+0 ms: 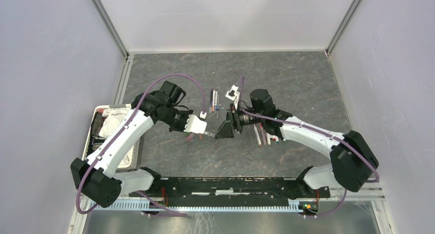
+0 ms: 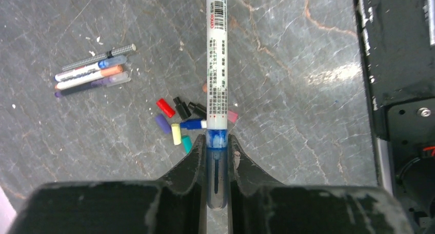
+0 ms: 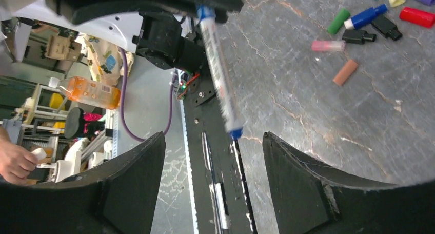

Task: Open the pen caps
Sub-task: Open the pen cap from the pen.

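My left gripper (image 2: pixel 217 139) is shut on the clear blue-tinted cap (image 2: pixel 217 164) of a white pen (image 2: pixel 216 64), whose barrel sticks straight out ahead of the jaws. In the top view this pen (image 1: pixel 211 135) spans the gap between my left gripper (image 1: pixel 201 127) and my right gripper (image 1: pixel 224 130). My right gripper (image 3: pixel 213 141) is open, its jaws wide apart, and the pen's blue far end (image 3: pixel 235 133) hangs just ahead of them, untouched. Several loose coloured pen caps (image 2: pixel 177 122) lie on the table below; they also show in the right wrist view (image 3: pixel 367 23).
A few pens (image 2: pixel 92 75) lie together on the table, with more in another group (image 1: pixel 214 103) (image 1: pixel 261 136). A tray with a white cloth (image 1: pixel 110 122) stands at the left edge. The black base rail (image 1: pixel 231 185) runs along the near edge.
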You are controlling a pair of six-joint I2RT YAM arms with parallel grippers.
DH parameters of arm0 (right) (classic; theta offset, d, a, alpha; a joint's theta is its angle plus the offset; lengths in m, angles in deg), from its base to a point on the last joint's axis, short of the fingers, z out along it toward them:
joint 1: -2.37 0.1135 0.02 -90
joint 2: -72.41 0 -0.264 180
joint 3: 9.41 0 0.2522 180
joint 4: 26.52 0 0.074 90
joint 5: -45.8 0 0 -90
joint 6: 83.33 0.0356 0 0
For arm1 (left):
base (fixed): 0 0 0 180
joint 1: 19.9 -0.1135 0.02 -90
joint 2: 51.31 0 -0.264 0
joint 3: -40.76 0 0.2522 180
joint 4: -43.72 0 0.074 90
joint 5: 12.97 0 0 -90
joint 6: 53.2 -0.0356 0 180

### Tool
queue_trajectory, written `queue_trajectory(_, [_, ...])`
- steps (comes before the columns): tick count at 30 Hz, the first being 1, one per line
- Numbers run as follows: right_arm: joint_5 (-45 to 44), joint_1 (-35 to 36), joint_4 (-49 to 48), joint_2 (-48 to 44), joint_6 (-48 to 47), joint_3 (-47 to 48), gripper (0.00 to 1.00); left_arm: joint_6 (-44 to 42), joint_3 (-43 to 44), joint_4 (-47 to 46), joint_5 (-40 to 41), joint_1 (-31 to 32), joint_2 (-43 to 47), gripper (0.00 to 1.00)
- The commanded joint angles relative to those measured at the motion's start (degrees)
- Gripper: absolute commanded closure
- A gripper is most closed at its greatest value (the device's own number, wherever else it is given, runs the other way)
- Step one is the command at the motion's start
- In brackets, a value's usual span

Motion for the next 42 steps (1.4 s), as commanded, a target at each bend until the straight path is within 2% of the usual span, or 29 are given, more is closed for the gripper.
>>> queue_trajectory(1, [5.1, 0.6, -13.5, 5.5, 9.0, 1.8, 0.25, 4.2, 2.6, 2.2, -4.0, 1.9, 0.5, 0.98])
queue_trajectory(8, [5.9, 5.1, -16.2, 12.9, 11.2, 9.1, 0.27, 6.8, 2.6, 0.6, -4.8, 3.4, -1.0, 0.98])
queue_trajectory(13, [6.6, 6.3, -23.6, 16.5, 16.8, 9.7, 0.41, 7.5, 1.3, -0.5, -4.9, 3.5, -1.0, 0.98])
queue_trajectory(17, [7.3, 7.0, -25.8, 18.4, 18.6, 10.0, 0.5, 7.7, 0.9, -1.4, -4.4, 3.5, -0.5, 0.98])
queue_trajectory(19, [7.6, 7.1, -26.3, 18.9, 19.1, 10.1, 0.58, 7.6, 0.8, -1.6, -4.4, 3.5, -0.4, 0.98])
queue_trajectory(24, [8.4, 7.3, -26.8, 19.9, 20.1, 10.5, 0.7, 7.3, 0.9, -1.9, -4.3, 3.5, -0.5, 0.98])
queue_trajectory(26, [8.6, 7.4, -26.9, 20.4, 20.4, 10.8, 0.8, 7.2, 1.0, -2.0, -4.4, 3.5, -0.6, 0.98])
queue_trajectory(27, [8.6, 7.4, -26.9, 20.6, 20.5, 10.9, 0.89, 7.2, 1.1, -2.0, -4.4, 3.6, -0.6, 0.98])
queue_trajectory(28, [8.5, 7.3, -26.9, 20.7, 20.5, 11.0, 0.98, 7.2, 1.1, -1.9, -4.5, 3.6, -0.7, 0.96])
queue_trajectory(29, [8.4, 7.3, -26.9, 20.9, 20.7, 11.0, 1.0, 7.3, 1.1, -1.9, -4.5, 3.6, -0.8, 0.85])
queue_trajectory(30, [8.3, 7.3, -27.1, 21.1, 20.9, 11.0, 1.0, 7.2, 1.0, -1.9, -4.6, 3.7, -0.8, 0.73])
queue_trajectory(31, [8.3, 7.3, -27.3, 21.2, 21.2, 11.0, 1.0, 7.1, 0.8, -2.0, -4.7, 3.8, -0.7, 0.64])
queue_trajectory(33, [8.6, 7.3, -28.0, 21.6, 21.9, 11.0, 1.0, 6.7, 0.3, -2.0, -4.7, 3.8, -0.3, 0.52])
queue_trajectory(34, [8.7, 7.2, -28.0, 21.6, 21.9, 11.0, 1.0, 6.6, 0.2, -2.2, -4.9, 3.9, -0.2, 0.5])
queue_trajectory(37, [8.9, 7.2, -28.3, 21.6, 22.0, 10.8, 1.0, 6.3, 0.4, -1.8, -4.9, 3.9, -0.4, 0.49])
queue_trajectory(42, [8.7, 6.9, -28.5, 20.8, 21.8, 9.7, 1.0, 5.4, -0.2, -0.8, -3.2, 3.9, -1.1, 0.66])
